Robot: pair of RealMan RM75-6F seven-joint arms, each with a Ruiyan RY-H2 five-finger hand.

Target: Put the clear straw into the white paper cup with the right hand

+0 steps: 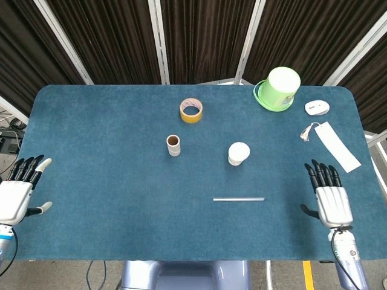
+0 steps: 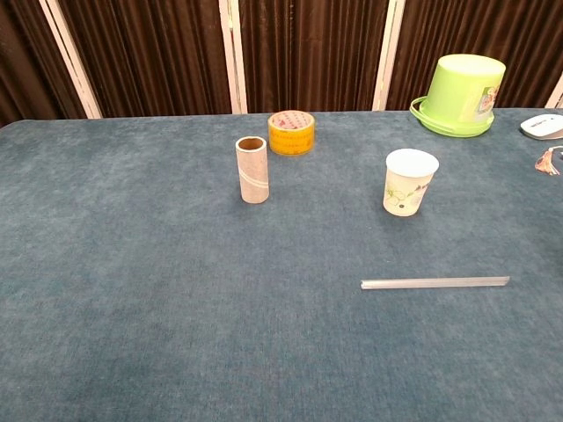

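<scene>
The clear straw (image 1: 238, 199) (image 2: 435, 283) lies flat on the blue table, lengthwise left to right, near the front. The white paper cup (image 1: 238, 153) (image 2: 409, 182) stands upright just behind it, empty. My right hand (image 1: 328, 196) is above the table's right front edge, fingers spread and holding nothing, well to the right of the straw. My left hand (image 1: 16, 190) sits off the left front edge, also spread and empty. Neither hand shows in the chest view.
A cardboard tube (image 1: 173, 145) stands left of the cup, with a yellow tape roll (image 1: 191, 110) behind it. An upturned green bucket (image 1: 277, 88), a white mouse (image 1: 317, 108) and a tasselled bookmark (image 1: 334, 144) lie at the back right.
</scene>
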